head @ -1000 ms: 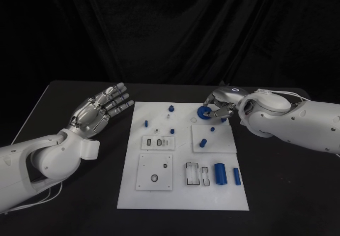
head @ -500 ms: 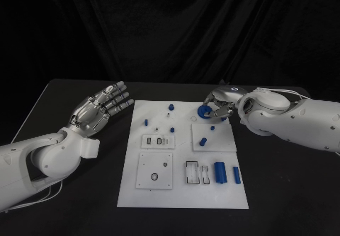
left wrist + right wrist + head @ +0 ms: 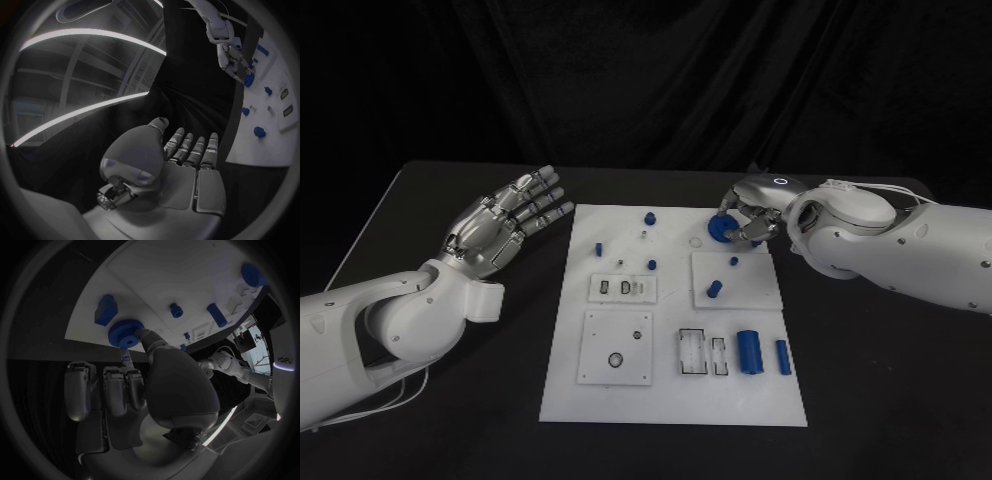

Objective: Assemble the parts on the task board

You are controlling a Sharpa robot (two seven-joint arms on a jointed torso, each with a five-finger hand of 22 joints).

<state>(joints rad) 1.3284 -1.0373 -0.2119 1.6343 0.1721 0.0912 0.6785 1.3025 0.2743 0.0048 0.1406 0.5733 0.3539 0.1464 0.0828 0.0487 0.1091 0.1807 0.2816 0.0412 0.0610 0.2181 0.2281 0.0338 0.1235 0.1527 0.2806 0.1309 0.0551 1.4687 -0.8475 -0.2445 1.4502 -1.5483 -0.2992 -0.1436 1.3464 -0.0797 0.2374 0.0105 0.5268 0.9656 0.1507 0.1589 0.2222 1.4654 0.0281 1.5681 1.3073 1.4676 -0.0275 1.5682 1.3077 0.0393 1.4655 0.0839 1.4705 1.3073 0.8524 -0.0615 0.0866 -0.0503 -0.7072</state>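
Black table [image 3: 877,380], matte; black drapes [image 3: 646,80] hang behind its far edge. White task board [image 3: 675,400] lies in the middle, long side running away from the robot.

Nearest on the board: 2 blue cylinders [image 3: 749,352] lying side by side, just beside a slotted white block [image 3: 692,352]. A square white plate [image 3: 616,347] with small holes sits next to that. Farther out, a smaller slotted block [image 3: 620,289] and a raised white square [image 3: 731,279] carrying 2 blue pegs [image 3: 714,290]. Beyond these, small blue pegs [image 3: 648,217] stand near the board's far edge.

Left hand [image 3: 505,222] hovers off the board's left side, palm up, fingers straight and slightly apart, holding nothing. All parts lie well clear of its fingertips.

Right hand [image 3: 751,214] sits over the board's far right corner. A blue gear [image 3: 723,228] is at its fingertips, pinched between thumb and a finger; the other fingers curl behind.

Right wrist view: the blue gear [image 3: 127,334] shows teeth and a centre hole, thumb tip pressed against its rim, with a blue block [image 3: 106,309] just beyond it on the board. Whether the gear touches the board, cannot tell.

Left wrist view: the open palm [image 3: 181,175] from behind, and across the table the right hand [image 3: 234,62] with the gear [image 3: 249,80] at its fingertips.
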